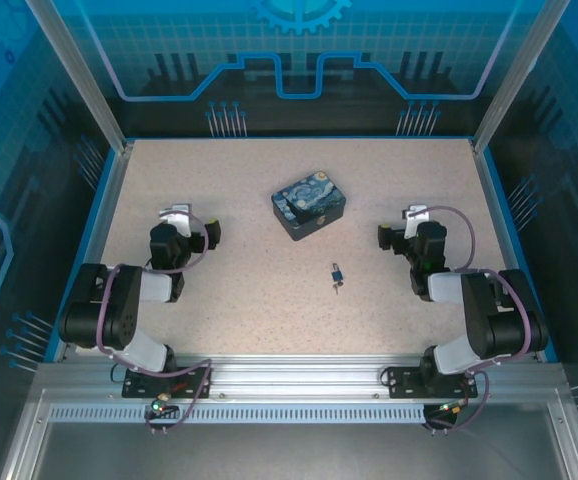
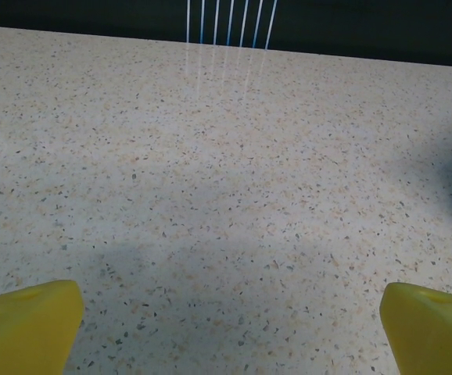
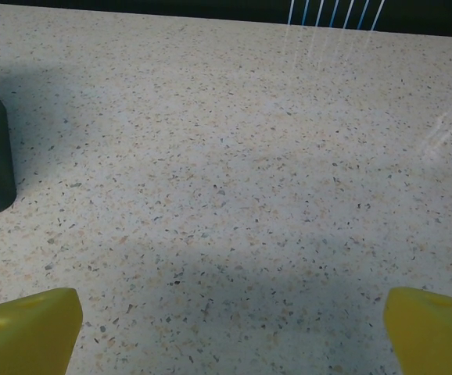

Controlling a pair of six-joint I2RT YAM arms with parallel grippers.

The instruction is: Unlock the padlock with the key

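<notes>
The padlock [image 1: 337,270], tiny and bluish with a thin silvery shackle, lies on the speckled beige tabletop [image 1: 239,300] between the two arms in the top view. The small silvery metal key [image 1: 336,288] is just beside it, and a dark-blue painted tin box [image 1: 309,205] sits farther back. In the left wrist view, the left claw [image 2: 230,332] is spread wide over bare tabletop. In the right wrist view, the right claw [image 3: 230,332] is equally wide and holds nothing.

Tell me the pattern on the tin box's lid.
The tin box bears a dark-blue swirly night-sky painting, clearest in the top external view.
</notes>
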